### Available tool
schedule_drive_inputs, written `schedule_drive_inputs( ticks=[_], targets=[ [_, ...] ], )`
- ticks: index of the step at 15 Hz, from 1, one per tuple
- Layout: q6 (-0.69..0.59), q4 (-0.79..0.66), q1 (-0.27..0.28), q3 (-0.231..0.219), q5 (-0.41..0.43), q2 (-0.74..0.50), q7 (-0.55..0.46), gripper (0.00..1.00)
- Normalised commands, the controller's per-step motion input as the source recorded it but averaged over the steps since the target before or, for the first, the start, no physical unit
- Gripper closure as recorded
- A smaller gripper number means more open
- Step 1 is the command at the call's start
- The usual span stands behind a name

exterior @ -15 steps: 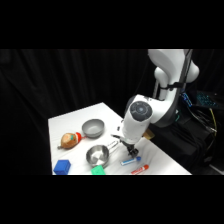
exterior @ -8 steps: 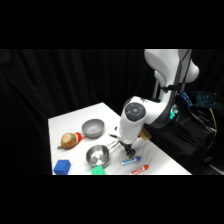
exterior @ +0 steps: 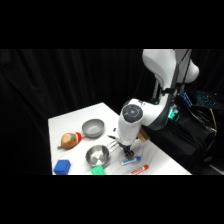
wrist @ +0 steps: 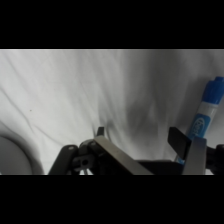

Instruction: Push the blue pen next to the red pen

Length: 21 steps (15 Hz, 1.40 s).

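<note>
Near the table's (exterior: 75, 122) front edge, the gripper (exterior: 127, 151) hangs low just above the blue pen (exterior: 130, 160), its jaws spread apart and holding nothing. Closer to that edge lies the red pen (exterior: 140, 169), a little apart from the blue one, with the steel cup (exterior: 97, 156) beside them.

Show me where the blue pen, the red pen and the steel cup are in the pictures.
blue pen (wrist: 206, 112): wrist view, on the barrel below the blue cap.
red pen (exterior: 140, 170): side view, on the middle of the pen.
steel cup (exterior: 97, 156): side view, on its inner bowl.
</note>
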Motion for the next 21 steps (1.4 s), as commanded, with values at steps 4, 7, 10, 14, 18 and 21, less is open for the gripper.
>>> schedule_drive_inputs(
  ticks=[4, 7, 10, 14, 18, 21],
  targets=[
    [-0.03, 0.14, 0.068, 0.039, 0.091, 0.09, 0.05, 0.00],
    [-0.08, 0.16, 0.081, 0.036, 0.095, 0.10, 0.04, 0.00],
    [-0.10, 0.14, 0.094, 0.009, 0.067, 0.07, 0.06, 0.00],
    [-0.13, 0.10, 0.101, -0.007, 0.035, -0.01, 0.08, 0.00],
    [-0.18, 0.07, 0.087, -0.007, -0.002, -0.07, 0.09, 0.00],
    [-0.18, 0.03, 0.011, 0.034, 0.022, -0.13, 0.02, 0.00]
  ],
)
